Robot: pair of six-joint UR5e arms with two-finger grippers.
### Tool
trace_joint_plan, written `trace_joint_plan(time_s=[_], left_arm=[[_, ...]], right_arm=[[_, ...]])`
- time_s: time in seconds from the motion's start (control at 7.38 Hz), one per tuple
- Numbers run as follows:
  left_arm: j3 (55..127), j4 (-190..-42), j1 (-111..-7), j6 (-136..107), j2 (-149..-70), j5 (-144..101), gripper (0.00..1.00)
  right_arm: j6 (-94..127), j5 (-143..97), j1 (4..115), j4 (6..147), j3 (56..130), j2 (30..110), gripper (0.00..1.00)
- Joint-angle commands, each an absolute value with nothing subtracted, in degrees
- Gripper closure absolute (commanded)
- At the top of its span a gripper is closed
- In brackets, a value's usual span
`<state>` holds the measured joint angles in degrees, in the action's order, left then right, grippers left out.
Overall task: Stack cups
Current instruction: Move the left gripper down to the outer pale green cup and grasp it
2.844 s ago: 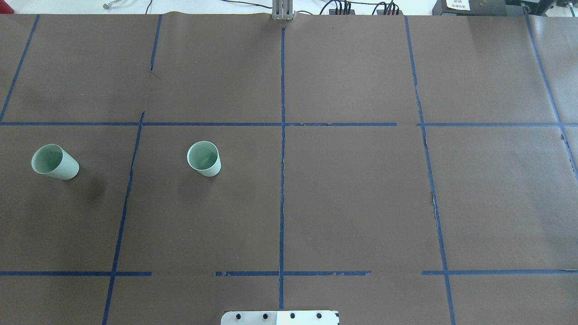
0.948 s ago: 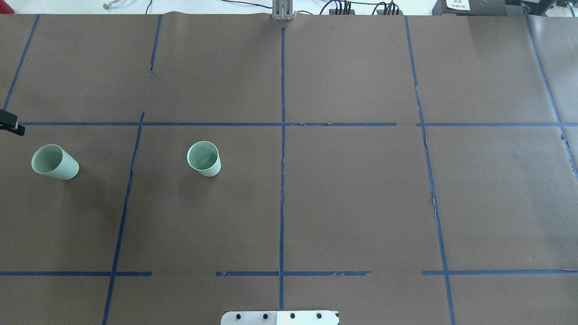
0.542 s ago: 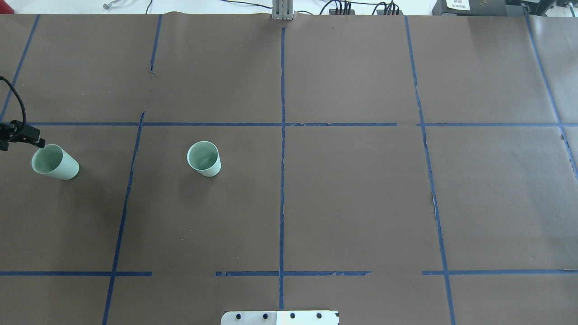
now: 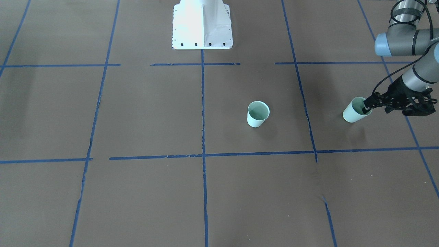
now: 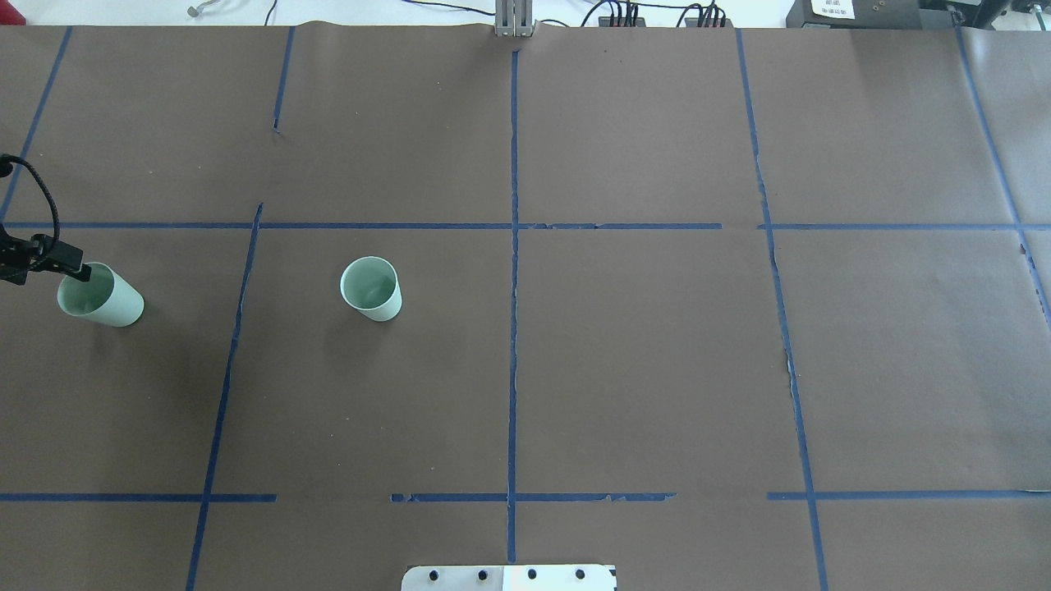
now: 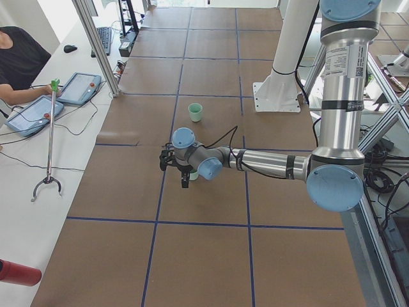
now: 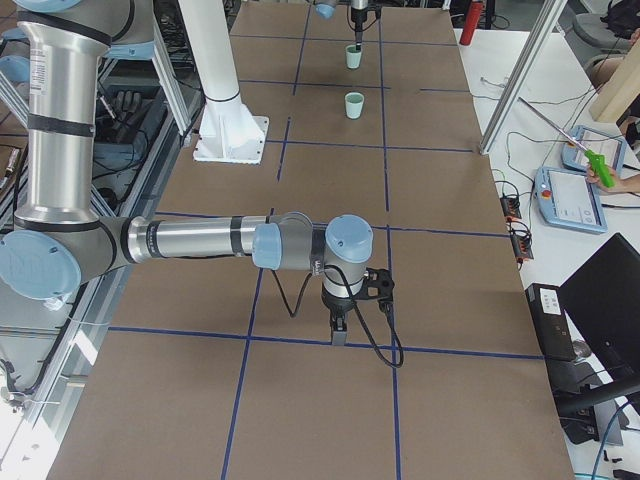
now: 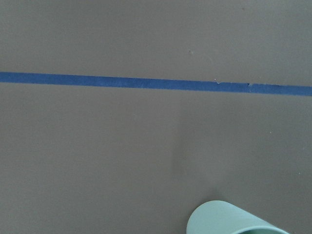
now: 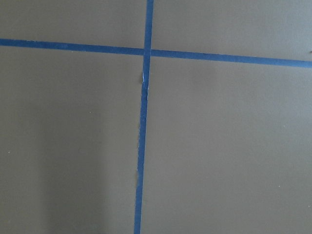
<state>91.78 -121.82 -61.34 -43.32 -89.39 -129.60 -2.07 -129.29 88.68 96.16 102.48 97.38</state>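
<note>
Two pale mint-green cups stand upright on the brown table. One cup (image 5: 371, 287) (image 4: 258, 114) stands left of the centre line. The other cup (image 5: 107, 302) (image 4: 351, 116) stands near the table's left end; its rim shows at the bottom of the left wrist view (image 8: 229, 219). My left gripper (image 5: 78, 269) (image 4: 367, 107) is at this cup's rim, its tip over the mouth, fingers wide open and holding nothing. My right gripper (image 7: 338, 335) shows only in the exterior right view, pointing down far from both cups; I cannot tell whether it is open or shut.
Blue tape lines (image 5: 513, 246) divide the brown paper cover into squares. The white robot base (image 4: 201, 24) stands at the near middle edge. Operators with tablets (image 6: 35, 115) and a grabber stick (image 6: 50, 147) are beyond the far edge.
My left gripper came in from the table's left edge and moved right and down to the left cup's rim. Neither cup has moved.
</note>
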Motion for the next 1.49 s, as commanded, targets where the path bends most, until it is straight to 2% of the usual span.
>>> trace_joint_plan(time_s=[0.0, 0.41, 0.68, 0.81, 0.95, 1.22, 1.35], left_arm=[[91.6, -121.9, -60.5, -43.4, -89.4, -129.6, 0.0], [91.6, -121.9, -58.7, -43.5, -89.4, -129.8, 0.03], [92.0, -121.7, -58.7, -43.4, -89.4, -129.6, 0.71], [92.2, -121.7, -58.8, -43.4, -89.4, -129.6, 0.88], [92.5, -121.6, -58.9, -43.4, -89.4, -129.7, 1.0], [98.0, -119.7, -59.8, -43.3, -87.3, -130.0, 1.0], [105.0, -114.0, -60.1, -42.7, -85.0, -130.2, 1.0]], right_arm=[[-2.1, -129.3, 88.7, 96.2, 102.5, 97.4, 0.0], [-2.1, -129.3, 88.7, 96.2, 102.5, 97.4, 0.0], [-2.1, -129.3, 88.7, 96.2, 102.5, 97.4, 0.0], [-2.1, -129.3, 88.7, 96.2, 102.5, 97.4, 0.0], [-2.1, -129.3, 88.7, 96.2, 102.5, 97.4, 0.0], [-2.1, -129.3, 88.7, 96.2, 102.5, 97.4, 0.0], [-2.1, -129.3, 88.7, 96.2, 102.5, 97.4, 0.0]])
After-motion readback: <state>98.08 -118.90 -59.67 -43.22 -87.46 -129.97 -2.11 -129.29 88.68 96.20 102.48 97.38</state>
